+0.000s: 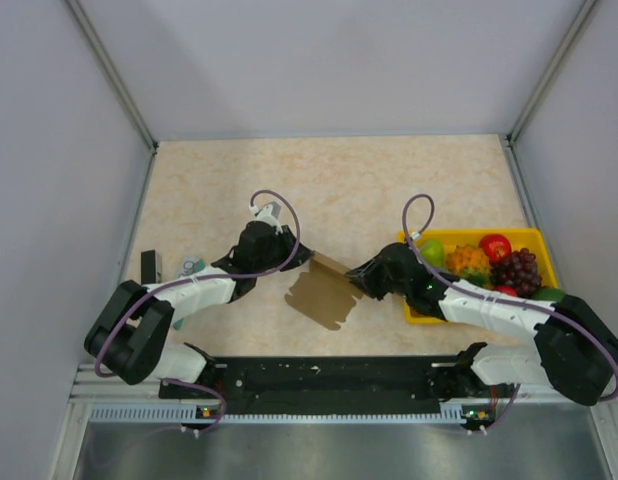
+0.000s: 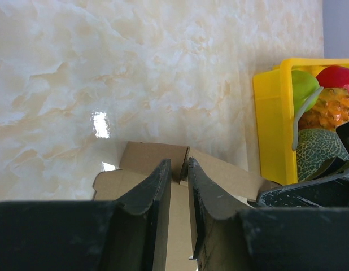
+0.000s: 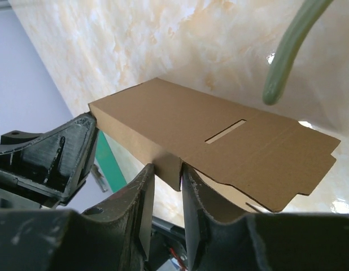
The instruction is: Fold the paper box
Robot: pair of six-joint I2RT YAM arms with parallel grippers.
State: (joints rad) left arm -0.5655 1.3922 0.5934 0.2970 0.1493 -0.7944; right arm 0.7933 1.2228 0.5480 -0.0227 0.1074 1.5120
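I see the paper box (image 1: 324,293) over the surface (image 1: 389,180), left of the yellow tray (image 1: 444,234); my left tool (image 2: 179,169) and right tool (image 3: 169,178) each pinch one of its edges, jaws narrow.

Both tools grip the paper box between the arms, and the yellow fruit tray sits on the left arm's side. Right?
No: the yellow fruit tray sits on the right arm's side, as the top external view shows. The left tool and right tool do both grip the paper box between the arms.
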